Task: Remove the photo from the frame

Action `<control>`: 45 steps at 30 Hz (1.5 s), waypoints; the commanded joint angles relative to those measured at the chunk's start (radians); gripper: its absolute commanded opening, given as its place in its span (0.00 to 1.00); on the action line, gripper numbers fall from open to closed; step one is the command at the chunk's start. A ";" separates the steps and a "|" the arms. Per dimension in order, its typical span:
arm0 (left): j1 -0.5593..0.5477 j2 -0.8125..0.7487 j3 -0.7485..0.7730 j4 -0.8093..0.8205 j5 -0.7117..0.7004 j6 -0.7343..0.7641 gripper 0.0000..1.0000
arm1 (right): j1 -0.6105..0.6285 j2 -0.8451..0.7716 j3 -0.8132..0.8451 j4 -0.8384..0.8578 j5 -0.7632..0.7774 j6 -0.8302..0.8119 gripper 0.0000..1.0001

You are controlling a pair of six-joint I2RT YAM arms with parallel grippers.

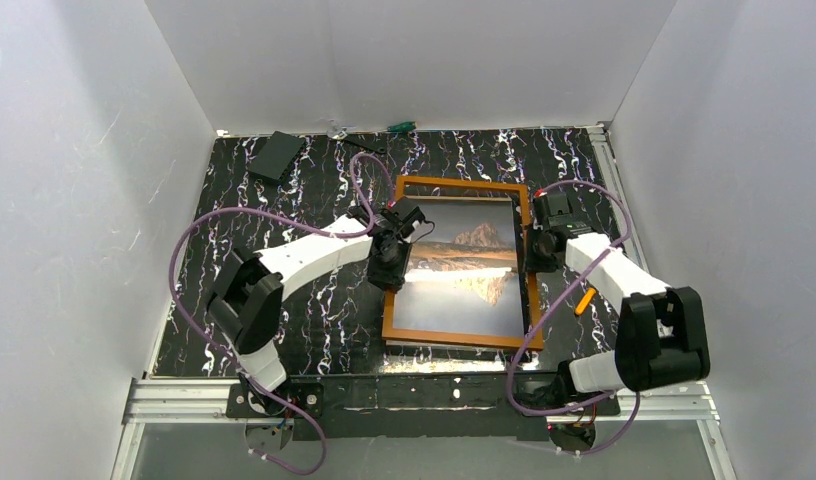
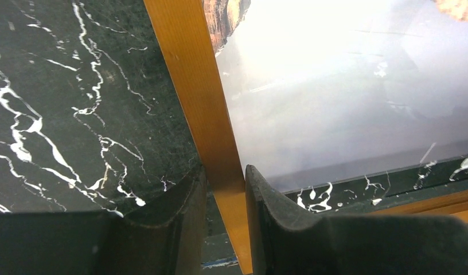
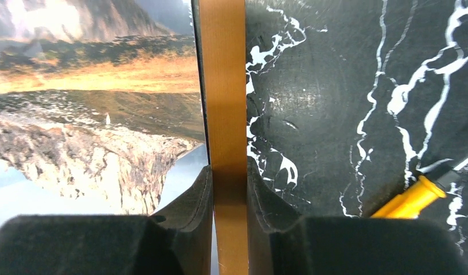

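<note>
Left hand is narrow, clamped on the left rail of the frame; right hand is narrow too, clamped on the right rail. One frame, thin orange-brown wood, is held just above the middle of the desk. One photo lies within its rails: an orange-brown mountain mirrored in water under grey sky. Two hands: one at the photo's 9 o'clock, the other at its 3 o'clock.

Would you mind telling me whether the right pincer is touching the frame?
Touching. The right wrist view shows the right pincer straddling the frame, with both fingers pressed flush against the rail's sides and no gap visible.
</note>
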State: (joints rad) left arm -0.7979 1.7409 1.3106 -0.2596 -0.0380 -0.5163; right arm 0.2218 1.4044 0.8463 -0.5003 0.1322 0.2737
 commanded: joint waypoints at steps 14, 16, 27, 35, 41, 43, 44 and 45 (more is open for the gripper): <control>0.081 -0.525 -0.248 -0.297 -0.339 -0.011 0.00 | 0.457 0.183 0.513 0.079 0.002 -0.105 0.01; 0.190 -0.591 -0.291 -0.362 -0.378 -0.037 0.00 | 0.508 0.246 0.567 0.097 -0.057 -0.050 0.01; 0.519 -0.577 -0.432 -0.434 -0.449 -0.128 0.00 | 0.683 0.475 0.730 0.081 -0.020 0.233 0.01; 0.588 -0.509 -0.434 -0.405 -0.432 -0.173 0.68 | 0.692 0.481 0.634 0.126 -0.047 0.337 0.01; 0.595 -0.548 -0.354 -0.459 -0.390 -0.151 0.98 | 0.693 0.507 0.639 0.125 -0.024 0.438 0.01; 0.595 -0.566 -0.284 -0.492 -0.404 -0.123 0.98 | 0.692 0.526 0.659 0.097 -0.023 0.489 0.01; 0.596 -0.574 -0.247 -0.511 -0.418 -0.107 0.98 | 0.693 0.534 0.663 0.096 -0.030 0.515 0.01; 0.596 -0.578 -0.212 -0.526 -0.440 -0.090 0.98 | 0.693 0.539 0.667 0.099 -0.039 0.532 0.01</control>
State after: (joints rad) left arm -0.2066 1.2068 0.9745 -0.6071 -0.4198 -0.6556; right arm 0.9051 1.9320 1.4567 -0.4557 0.1658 0.6487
